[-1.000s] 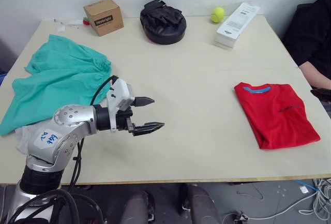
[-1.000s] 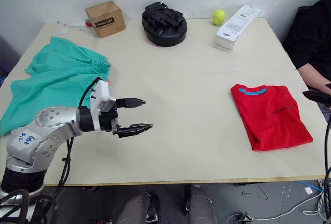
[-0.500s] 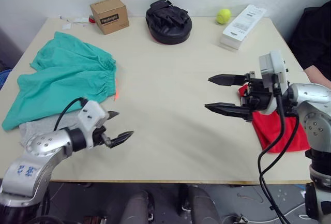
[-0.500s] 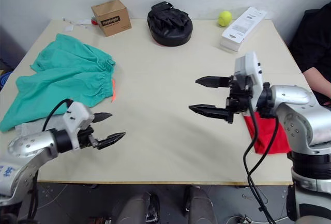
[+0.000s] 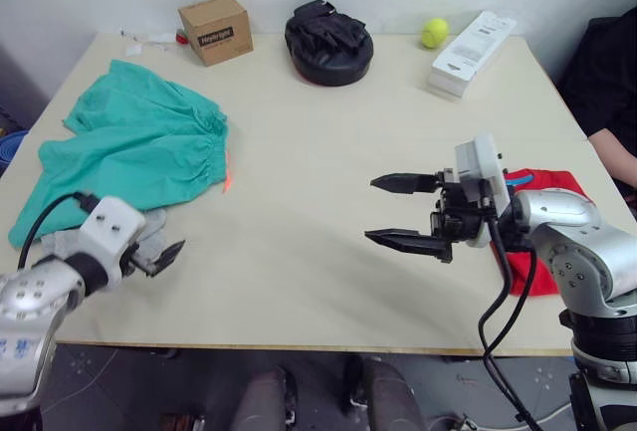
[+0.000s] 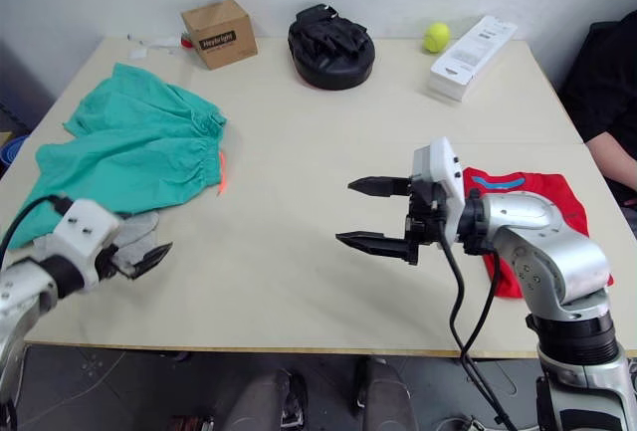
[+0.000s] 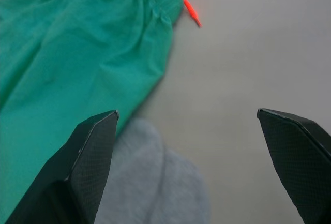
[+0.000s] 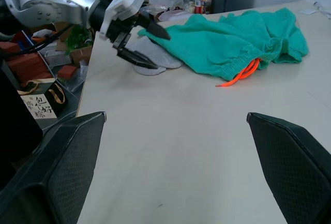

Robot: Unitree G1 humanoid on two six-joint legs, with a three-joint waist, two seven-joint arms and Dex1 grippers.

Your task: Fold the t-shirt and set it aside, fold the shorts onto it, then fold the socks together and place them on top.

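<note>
Hovering spread-fingered over bare table, the right gripper (image 5: 406,212) is sitting beside the folded t-shirt (image 6: 542,192). The left gripper (image 6: 141,253) is gaping above the socks (image 7: 155,182), clear of the shorts (image 5: 139,147). Grabbing here risks pinching socks along with the shorts.

Folded red t-shirt (image 6: 557,202) lies behind the right jaws; rumpled teal shorts (image 5: 129,147) and grey socks (image 7: 155,182) lie before the left jaws.
</note>
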